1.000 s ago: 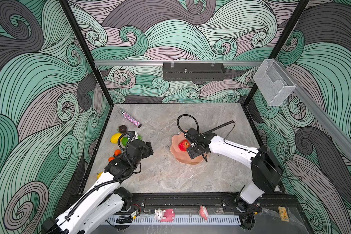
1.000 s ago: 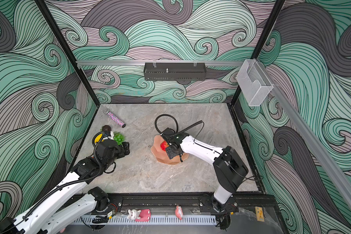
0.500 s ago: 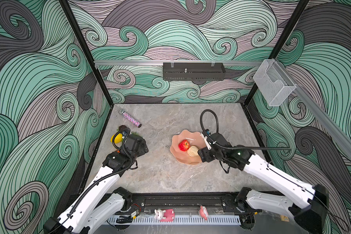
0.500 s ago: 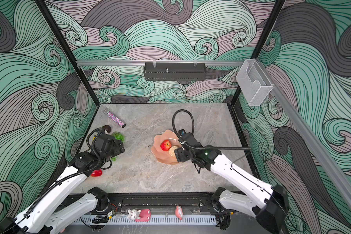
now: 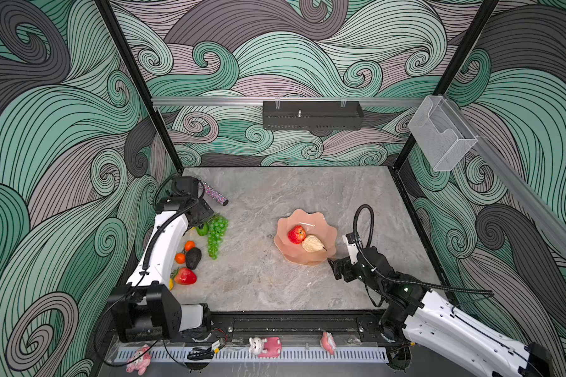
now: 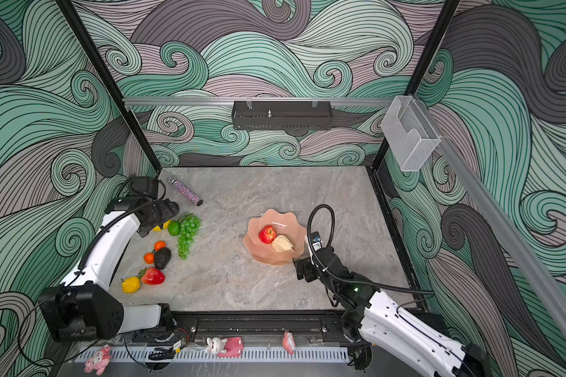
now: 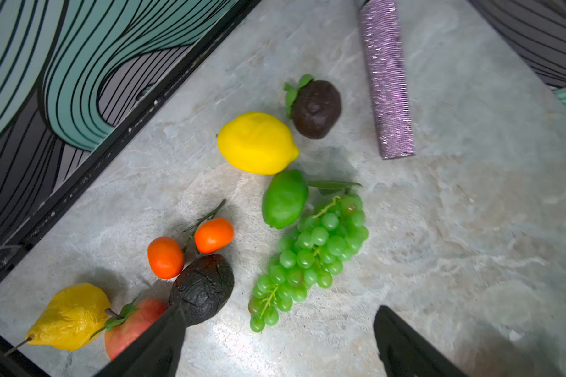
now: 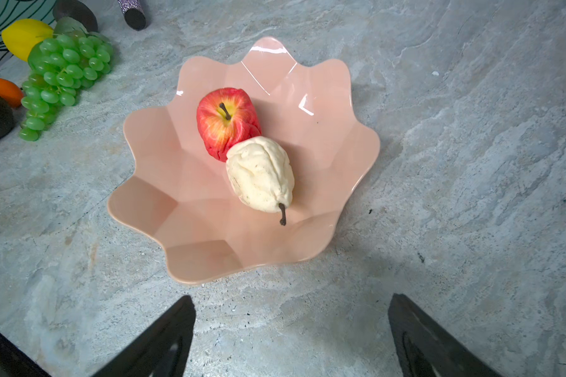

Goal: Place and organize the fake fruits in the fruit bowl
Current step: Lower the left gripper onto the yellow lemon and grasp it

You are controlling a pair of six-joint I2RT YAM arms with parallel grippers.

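Swirly green-and-grey walls (image 5: 275,65) all round you, grey marble desk (image 5: 258,287) in the middle. Your pink fruit bowl (image 5: 322,225) sits a bit right of centre on the desk with just two fruits in it: the red apple (image 5: 296,234) and the cream pear (image 5: 312,243), touching each other, with the pear's stem pointing toward your right arm. Your right tool (image 8: 291,297) hangs just beside the bowl's near rim, jaws wide apart, nothing in them.

Everything else is over on the left side of the desk. There's the grape bunch (image 5: 217,238) with the lime (image 5: 202,229) right up against its far end, a lemon (image 7: 257,143) next to the lime, and the mangosteen (image 7: 316,109) past that, close to the sparkly tube (image 7: 386,81). Nearer the front you've got two oranges (image 7: 213,235) on one twig, the avocado (image 5: 193,258) against them, then a red fruit and a yellow fruit (image 6: 130,284). Your left tool (image 7: 279,310) hangs over the far end of that pile, jaws spread, empty.
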